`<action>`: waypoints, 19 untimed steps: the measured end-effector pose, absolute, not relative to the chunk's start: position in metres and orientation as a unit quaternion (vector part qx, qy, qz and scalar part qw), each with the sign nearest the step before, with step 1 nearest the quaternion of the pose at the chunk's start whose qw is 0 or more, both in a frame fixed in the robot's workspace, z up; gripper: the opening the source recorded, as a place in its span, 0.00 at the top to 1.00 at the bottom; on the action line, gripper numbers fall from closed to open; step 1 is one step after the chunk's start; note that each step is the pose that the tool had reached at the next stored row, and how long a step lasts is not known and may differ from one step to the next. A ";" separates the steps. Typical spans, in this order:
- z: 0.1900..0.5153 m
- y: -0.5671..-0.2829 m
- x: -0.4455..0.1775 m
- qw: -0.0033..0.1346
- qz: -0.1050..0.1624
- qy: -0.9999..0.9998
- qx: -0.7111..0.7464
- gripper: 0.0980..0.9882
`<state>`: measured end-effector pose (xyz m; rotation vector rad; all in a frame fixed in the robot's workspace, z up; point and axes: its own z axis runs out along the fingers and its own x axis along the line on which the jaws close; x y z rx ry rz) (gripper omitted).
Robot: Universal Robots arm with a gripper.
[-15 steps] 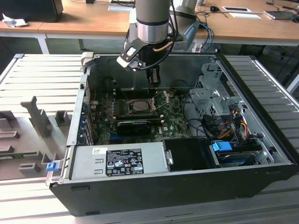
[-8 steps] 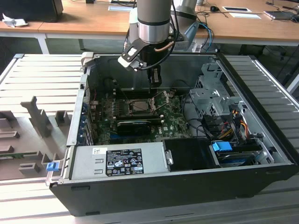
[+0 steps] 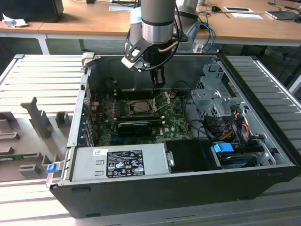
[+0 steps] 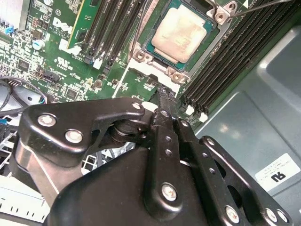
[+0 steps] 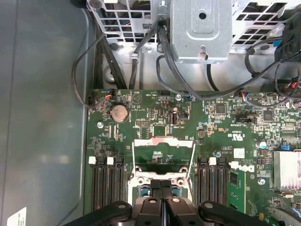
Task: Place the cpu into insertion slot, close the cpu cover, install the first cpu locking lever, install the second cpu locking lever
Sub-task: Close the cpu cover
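The cpu [image 4: 180, 32] lies tan face up in the insertion slot [image 4: 141, 55] on the green motherboard [image 4: 56, 52]. In the exterior view the slot [image 3: 141, 106] sits at the board's middle, and my gripper [image 3: 159, 79] hangs just above its far right corner. The cpu cover [image 5: 163, 140] is swung open away from the slot; green board shows through its window. Thin wire levers [image 5: 133, 155] stand loose along its sides. In both wrist views my gripper [image 4: 164, 92] [image 5: 162, 186] is shut with nothing between its fingers, its tip at the slot's edge near the cover's hinge.
Black memory slots [image 5: 106, 186] flank the socket on both sides. A metal drive cage [image 5: 202, 28] and cables [image 5: 164, 66] lie beyond the board. The power supply [image 3: 120, 162] fills the case front. The case walls [image 3: 80, 108] enclose the work area.
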<state>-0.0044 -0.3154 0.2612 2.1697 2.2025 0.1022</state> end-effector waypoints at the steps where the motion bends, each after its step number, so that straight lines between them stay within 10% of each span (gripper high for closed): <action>1: 0.261 -0.315 -0.004 0.024 0.033 0.712 0.701 0.99; 19: 0.261 -0.315 0.019 0.024 0.032 0.712 0.701 0.99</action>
